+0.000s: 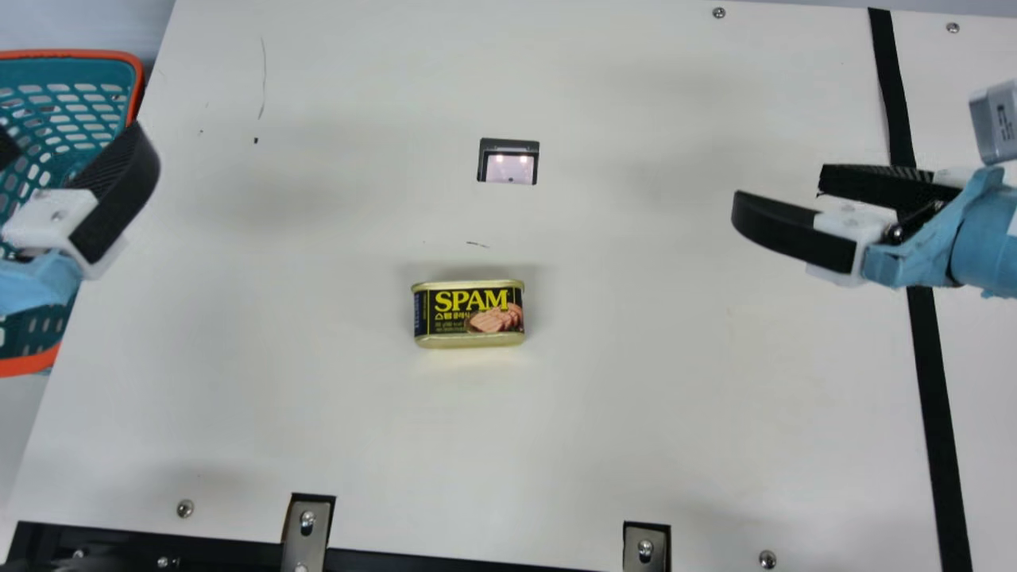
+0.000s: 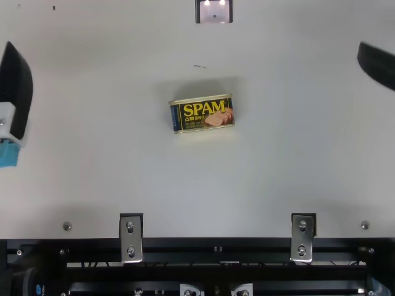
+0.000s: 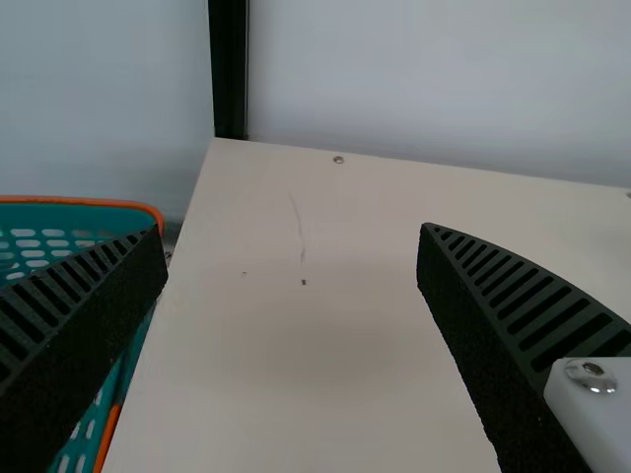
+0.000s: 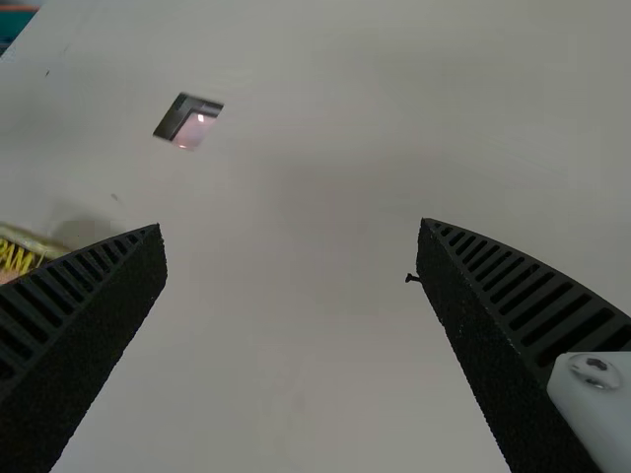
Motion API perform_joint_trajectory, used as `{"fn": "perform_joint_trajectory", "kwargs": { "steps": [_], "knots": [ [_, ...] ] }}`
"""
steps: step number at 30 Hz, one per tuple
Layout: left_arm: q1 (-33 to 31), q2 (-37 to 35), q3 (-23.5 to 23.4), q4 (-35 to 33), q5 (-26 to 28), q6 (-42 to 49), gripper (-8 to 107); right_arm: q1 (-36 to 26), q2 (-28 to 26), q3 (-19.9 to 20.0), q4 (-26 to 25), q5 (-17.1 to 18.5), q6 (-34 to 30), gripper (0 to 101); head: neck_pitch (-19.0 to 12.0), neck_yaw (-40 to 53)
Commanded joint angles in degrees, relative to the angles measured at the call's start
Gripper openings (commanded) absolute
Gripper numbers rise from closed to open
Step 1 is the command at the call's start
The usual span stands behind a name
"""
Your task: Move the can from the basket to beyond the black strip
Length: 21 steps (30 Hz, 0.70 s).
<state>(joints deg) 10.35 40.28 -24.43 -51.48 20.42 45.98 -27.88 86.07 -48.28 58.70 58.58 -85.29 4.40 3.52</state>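
plainly, the cream table is the largest thing. just beside its left edge sits the basket, teal with an orange rim. the black strip runs from near to far along the table's right side. over by the basket and the table's left edge, the left gripper hangs released, its two fingers spread wide. at the right, the right gripper is also released, wide apart, its arm coming in across the strip and its tips left of it. the can lies on its side, label up, on the table between the basket and the strip, well apart from both grippers. farther off than the can is a dark-edged cutout. two metal brackets are at the near edge, with small screws near them.
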Motion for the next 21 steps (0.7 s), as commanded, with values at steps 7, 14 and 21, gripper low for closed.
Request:
{"fn": "perform_joint_trajectory", "kwargs": {
  "steps": [7, 14, 21],
  "knots": [
    [0.00, 0.00, 0.00, 0.00, 0.00, 0.00, 90, 0.90, 6.03, 1.66, -0.64, 8.26, -13.23, 101, -0.14, -0.06],
    [0.00, 0.00, 0.00, 0.00, 0.00, 0.00, 90, 3.93, 8.93, 2.97, 0.15, 9.09, -18.08, 101, -0.14, -0.06],
    [0.00, 0.00, 0.00, 0.00, 0.00, 0.00, 90, 6.75, 10.64, 3.21, 0.84, 10.22, -21.69, 101, -0.14, -0.06]
  ]
}}
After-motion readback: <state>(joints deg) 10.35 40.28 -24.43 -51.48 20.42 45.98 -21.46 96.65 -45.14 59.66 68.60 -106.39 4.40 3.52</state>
